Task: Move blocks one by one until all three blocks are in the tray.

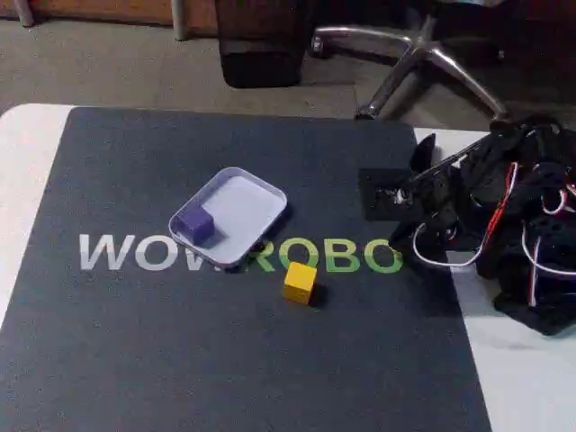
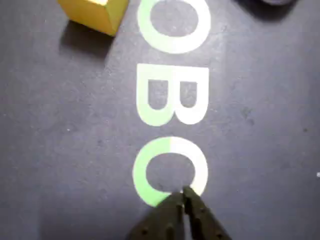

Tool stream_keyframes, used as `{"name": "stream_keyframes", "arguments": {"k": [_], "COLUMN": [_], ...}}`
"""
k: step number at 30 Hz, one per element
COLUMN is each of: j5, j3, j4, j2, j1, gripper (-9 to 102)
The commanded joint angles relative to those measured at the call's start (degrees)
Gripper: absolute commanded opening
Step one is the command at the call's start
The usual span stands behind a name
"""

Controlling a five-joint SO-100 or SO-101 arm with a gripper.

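Risk: your clenched, empty black gripper [image 2: 183, 196] could knock the small yellow cube [image 2: 95, 12] left, toward the pale lavender tray [image 1: 270, 200].

Matt dark cloth-like mat [image 1: 135, 360]; smooth plastic tray [image 1: 261, 193]; matt blk plastic pincer [image 2: 183, 196]; shiny metal chair base [image 1: 423, 49].

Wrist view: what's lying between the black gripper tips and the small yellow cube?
Bare dark mat with green-white printed letters; nothing else lies between gripper and yellow cube.

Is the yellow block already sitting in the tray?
No, the yellow block sits on the dark mat just outside the tray.
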Motion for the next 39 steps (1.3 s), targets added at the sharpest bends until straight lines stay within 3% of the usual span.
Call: {"name": "stream_keyframes", "arguments": {"k": [1, 12, 27, 33, 36, 39], "j5": [0.4, 0.8, -0.2, 3.8, 6.9, 7.1], "j3": [-0.3, -0.3, -0.3, -2.0, -6.7, -15.7], "j4": [0.3, 0.4, 0.6, 0.4, 3.2, 12.1], "j2": [0.1, 0.1, 0.1, 0.1, 0.1, 0.1], "j1": [-0.3, -1.3, -16.5, -14.9, -15.5, -16.3], "gripper": [-7, -8, -8, -8, -8, -8]}}
